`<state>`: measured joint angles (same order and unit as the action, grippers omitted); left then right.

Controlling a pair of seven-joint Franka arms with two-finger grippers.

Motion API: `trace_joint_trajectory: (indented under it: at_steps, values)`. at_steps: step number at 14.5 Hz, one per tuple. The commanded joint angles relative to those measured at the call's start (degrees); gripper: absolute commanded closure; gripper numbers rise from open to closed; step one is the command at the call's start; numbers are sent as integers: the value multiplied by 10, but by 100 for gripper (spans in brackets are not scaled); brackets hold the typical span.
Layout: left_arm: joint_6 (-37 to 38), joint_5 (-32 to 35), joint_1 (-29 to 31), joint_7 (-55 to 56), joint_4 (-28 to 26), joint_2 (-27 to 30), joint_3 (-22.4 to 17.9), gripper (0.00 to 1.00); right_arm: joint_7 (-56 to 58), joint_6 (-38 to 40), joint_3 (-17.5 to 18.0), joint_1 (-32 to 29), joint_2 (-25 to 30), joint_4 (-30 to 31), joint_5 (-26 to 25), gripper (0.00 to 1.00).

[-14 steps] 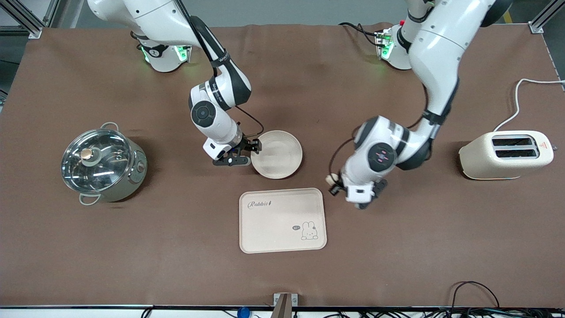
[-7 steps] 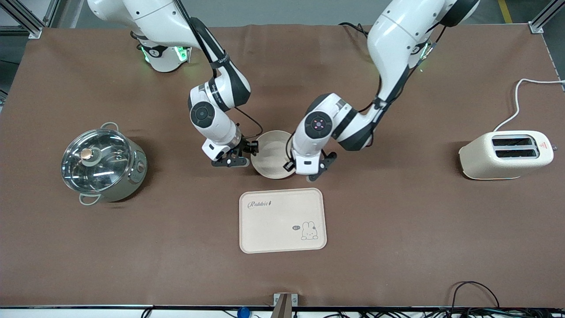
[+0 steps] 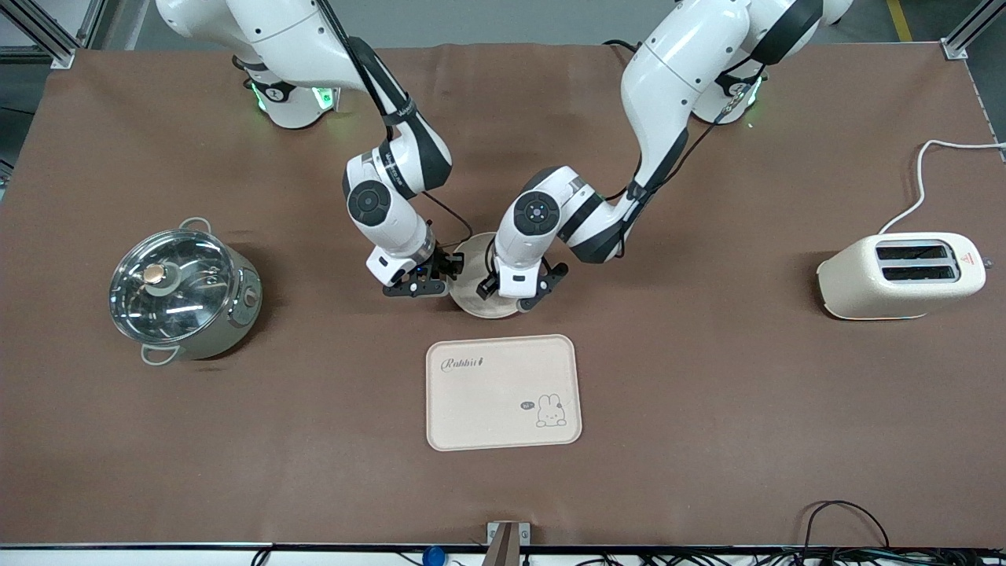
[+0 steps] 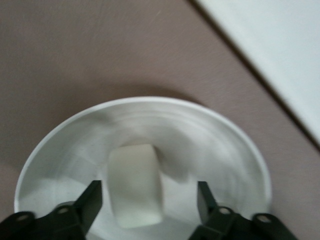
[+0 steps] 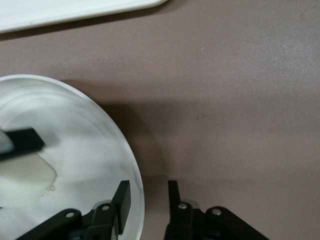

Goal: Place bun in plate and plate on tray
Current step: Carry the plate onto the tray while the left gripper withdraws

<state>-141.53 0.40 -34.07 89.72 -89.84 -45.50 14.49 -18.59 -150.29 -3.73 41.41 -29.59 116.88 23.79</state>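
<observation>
A pale cream bun [image 4: 135, 185] is seen in a cream-white plate [image 4: 60, 137]; the cream tray [image 3: 503, 391] is printed with dark "Rabbit" lettering (and a small rabbit drawing); the table [image 3: 707, 432] is covered in brown.

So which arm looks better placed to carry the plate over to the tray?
Probably the right: the right gripper straddles the plate rim, while the open left gripper is over the bun. The tray is bare.

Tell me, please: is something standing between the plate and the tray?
Nothing visible does. Only bare table lies between the plate and the tray. The left gripper is over the plate, the right gripper at its rim.
</observation>
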Motion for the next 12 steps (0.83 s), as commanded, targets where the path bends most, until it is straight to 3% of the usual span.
trace_joint_trajectory:
  at_steps: [1, 5, 9, 12]
  values:
    - [44, 1, 17, 0, 0, 66, -13, 0, -1, -14, -2, 8, 4, 9, 16, 65]
    - [175, 27, 102, -99, 48, 152, -16, 0, -1, -15, -2, 12, 3, 8, 16, 98]
    - [283, 27, 205, -346, 78, 213, -17, 0, -2, -8, 0, 13, 17, 15, 18, 100]
    - [348, 38, 272, -534, 78, 263, -18, 0, -7, -4, 6, 17, 83, 33, 21, 100]
